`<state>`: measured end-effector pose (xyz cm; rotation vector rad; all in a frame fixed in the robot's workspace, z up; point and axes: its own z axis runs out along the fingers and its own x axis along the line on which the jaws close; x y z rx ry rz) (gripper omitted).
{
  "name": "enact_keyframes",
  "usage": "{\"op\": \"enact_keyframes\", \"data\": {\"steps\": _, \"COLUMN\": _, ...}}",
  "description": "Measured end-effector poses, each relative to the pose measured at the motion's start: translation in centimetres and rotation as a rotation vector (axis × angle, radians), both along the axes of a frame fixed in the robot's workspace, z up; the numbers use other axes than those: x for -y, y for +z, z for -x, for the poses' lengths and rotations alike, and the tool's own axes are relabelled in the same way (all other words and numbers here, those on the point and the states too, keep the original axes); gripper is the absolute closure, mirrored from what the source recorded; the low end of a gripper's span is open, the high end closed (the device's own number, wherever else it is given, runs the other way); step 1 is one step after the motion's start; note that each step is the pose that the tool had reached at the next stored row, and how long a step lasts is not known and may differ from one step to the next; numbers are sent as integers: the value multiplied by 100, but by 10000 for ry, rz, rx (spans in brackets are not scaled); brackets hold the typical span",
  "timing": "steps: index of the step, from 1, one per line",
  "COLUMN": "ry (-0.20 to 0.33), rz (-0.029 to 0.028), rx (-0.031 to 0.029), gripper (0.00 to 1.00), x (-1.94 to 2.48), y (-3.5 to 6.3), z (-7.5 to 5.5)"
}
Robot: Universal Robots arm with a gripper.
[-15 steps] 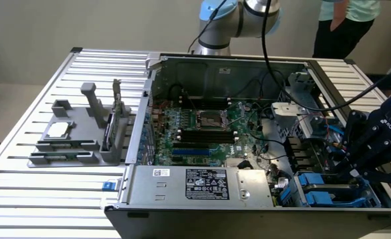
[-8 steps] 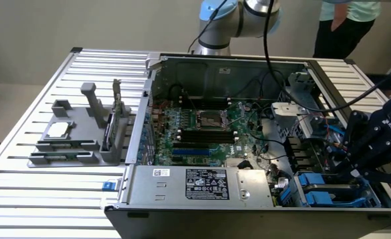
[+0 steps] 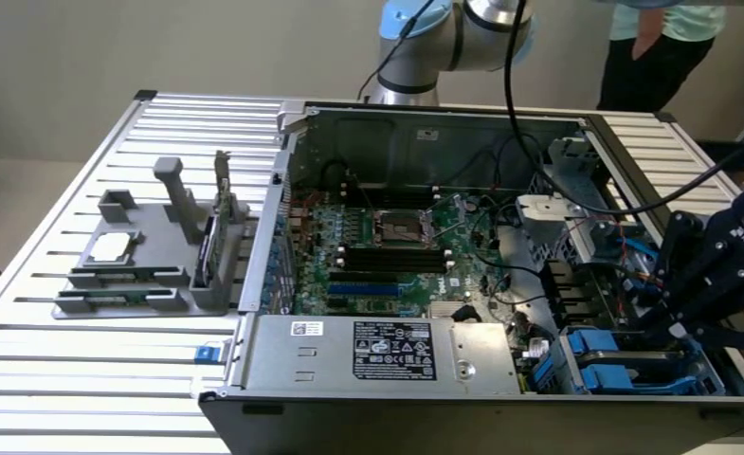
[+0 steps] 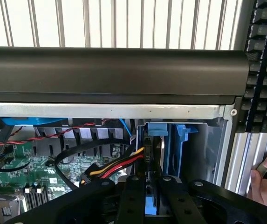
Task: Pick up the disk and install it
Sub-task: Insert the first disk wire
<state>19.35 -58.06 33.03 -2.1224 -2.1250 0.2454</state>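
The disk (image 4: 155, 140) stands on edge in the drive bay at the corner of the open computer case (image 3: 346, 123), its blue caddy frame and thin silver edge facing the wrist camera. My gripper (image 4: 152, 189) is right over it, and its black fingers (image 4: 134, 196) are shut on the caddy from both sides. In the exterior view the gripper (image 3: 685, 318) hangs low over the bay at the case's near right corner, beside blue caddy parts (image 3: 599, 346). The disk's lower part is hidden inside the bay.
A second blue caddy (image 4: 185, 140) sits close beside the held one. Red, yellow and black cables (image 4: 119, 165) run next to the bay. The silver power supply box (image 3: 385, 351), the motherboard (image 3: 385, 237) and a grey fixture (image 3: 144, 256) lie toward the exterior view's left. A person's hand (image 4: 266, 182) is near the case.
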Motion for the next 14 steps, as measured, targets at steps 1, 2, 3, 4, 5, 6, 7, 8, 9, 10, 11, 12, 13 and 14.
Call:
{"op": "enact_keyframes", "data": {"steps": 1, "ry": 0, "rz": 2, "rx": 0, "gripper": 83, "x": 4, "y": -1, "z": 0}}
{"op": "enact_keyframes", "data": {"steps": 2, "ry": 0, "rz": 1, "rx": 0, "gripper": 83, "x": 8, "y": -3, "z": -1}}
{"op": "enact_keyframes", "data": {"steps": 3, "ry": 0, "rz": 1, "rx": 1, "gripper": 83, "x": 12, "y": -4, "z": -1}}
{"op": "enact_keyframes", "data": {"steps": 4, "ry": 0, "rz": 0, "rx": 1, "gripper": 83, "x": 14, "y": -6, "z": 0}}
{"op": "enact_keyframes", "data": {"steps": 5, "ry": -1, "rz": -1, "rx": 1, "gripper": 83, "x": 16, "y": -8, "z": 0}}
{"op": "enact_keyframes", "data": {"steps": 6, "ry": 0, "rz": 1, "rx": 1, "gripper": 83, "x": 17, "y": -8, "z": 1}}
{"op": "enact_keyframes", "data": {"steps": 7, "ry": 0, "rz": 1, "rx": 2, "gripper": 83, "x": 17, "y": -9, "z": 3}}
{"op": "enact_keyframes", "data": {"steps": 8, "ry": 0, "rz": 0, "rx": 2, "gripper": 83, "x": 17, "y": -11, "z": 5}}
{"op": "enact_keyframes", "data": {"steps": 9, "ry": 0, "rz": 0, "rx": 2, "gripper": 83, "x": 18, "y": -11, "z": 8}}
{"op": "enact_keyframes", "data": {"steps": 10, "ry": 0, "rz": 4, "rx": 2, "gripper": 82, "x": 19, "y": -11, "z": 10}}
{"op": "enact_keyframes", "data": {"steps": 11, "ry": -1, "rz": 1, "rx": 1, "gripper": 76, "x": 19, "y": -12, "z": 11}}
{"op": "enact_keyframes", "data": {"steps": 12, "ry": -1, "rz": 1, "rx": 0, "gripper": 76, "x": 18, "y": -9, "z": 11}}
{"op": "enact_keyframes", "data": {"steps": 13, "ry": -1, "rz": 3, "rx": -1, "gripper": 76, "x": 17, "y": -1, "z": 11}}
{"op": "enact_keyframes", "data": {"steps": 14, "ry": -1, "rz": 2, "rx": -4, "gripper": 69, "x": 17, "y": 19, "z": 11}}
